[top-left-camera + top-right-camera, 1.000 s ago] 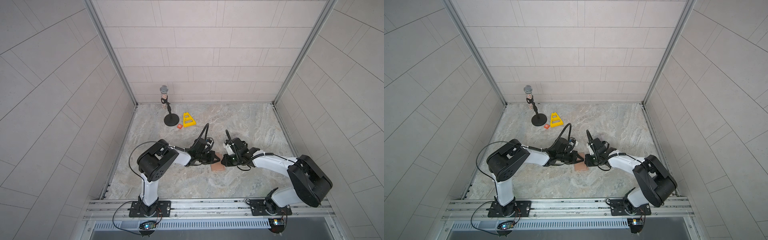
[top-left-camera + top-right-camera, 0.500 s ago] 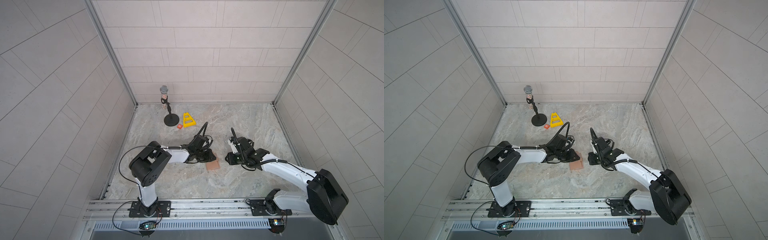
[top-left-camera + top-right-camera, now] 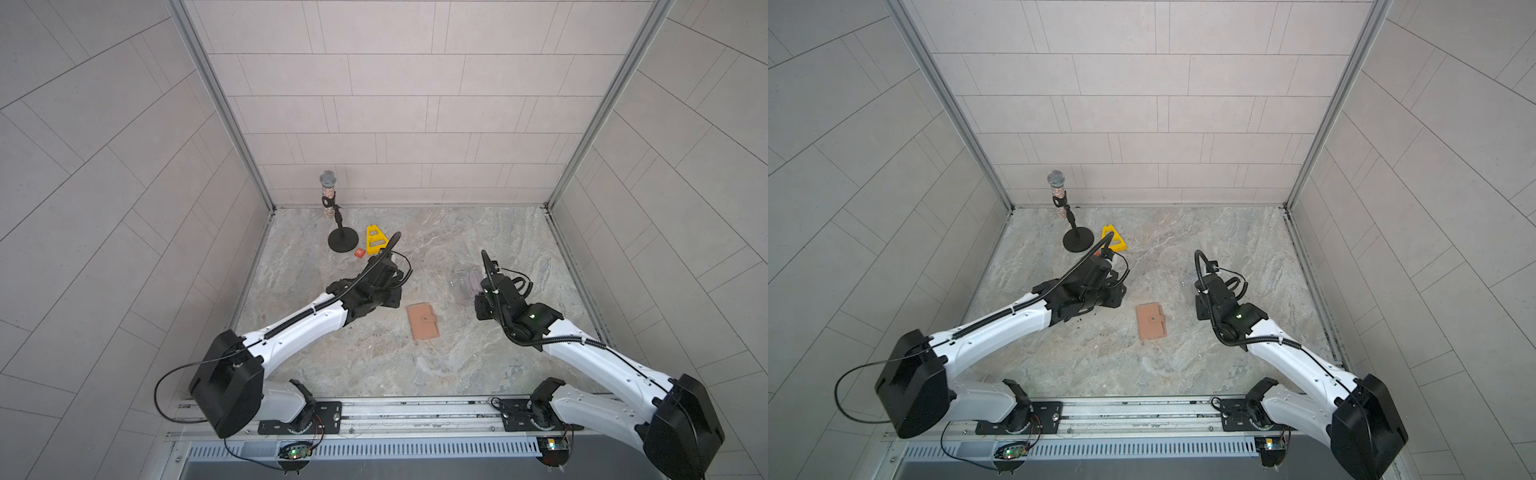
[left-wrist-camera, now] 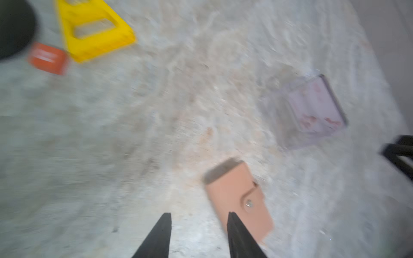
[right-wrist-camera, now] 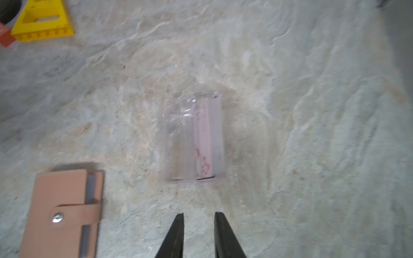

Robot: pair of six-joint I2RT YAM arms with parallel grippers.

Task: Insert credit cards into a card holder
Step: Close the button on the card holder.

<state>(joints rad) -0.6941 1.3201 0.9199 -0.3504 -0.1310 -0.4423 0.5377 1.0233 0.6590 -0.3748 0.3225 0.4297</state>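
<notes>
In both top views the card holder (image 3: 423,321) (image 3: 1151,321) lies flat and closed on the marble tabletop (image 3: 374,365) between our two arms, with bare stone along all four of its edges. Our left gripper (image 3: 391,298) hangs near one long edge and our right gripper (image 3: 482,308) is further off on the other side. From up here we cannot tell how either pair of jaws stands. The clear plastic stand (image 3: 466,283) sits close by the right wrist. Back near the wall, well apart from the holder, are a microphone stand (image 3: 343,243), a yellow triangular block (image 3: 375,241) and a small orange tile (image 3: 359,252).

The left wrist view is blurred. It shows the left gripper's jaws fairly wide with nothing between them. One fingertip overlaps the holder's edge near the snap button (image 4: 249,203), and we cannot tell whether it touches. Open stone separates the holder from the stand beyond it.

In the right wrist view the right gripper's jaws leave a narrow, empty gap over bare stone. The stand lies ahead of them, unobstructed, with a pale credit card (image 5: 204,138) on edge inside it. The holder lies off to one side, apart from the stand, its strap (image 5: 76,212) snapped shut.
</notes>
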